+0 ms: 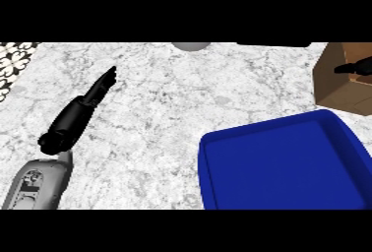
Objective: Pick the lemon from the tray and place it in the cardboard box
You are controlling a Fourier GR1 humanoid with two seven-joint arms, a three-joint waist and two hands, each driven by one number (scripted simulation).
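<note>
One lemon to log: it shows nowhere, so its place cannot be told. Over the cardboard box [341,91] sits the right hand [353,67], only a dark part showing; open or closed, cannot tell. Below it lies the blue tray [283,167]. Over the counter [181,88], the left hand [81,110] has fingers [105,83] straight and pressed together, the tray well apart to their right.

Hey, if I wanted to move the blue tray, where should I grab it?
Probably the tray by its left rim, coming from the left with the left hand: the raised wall gives an edge to pinch over, and that side lies nearest the hand.
</note>
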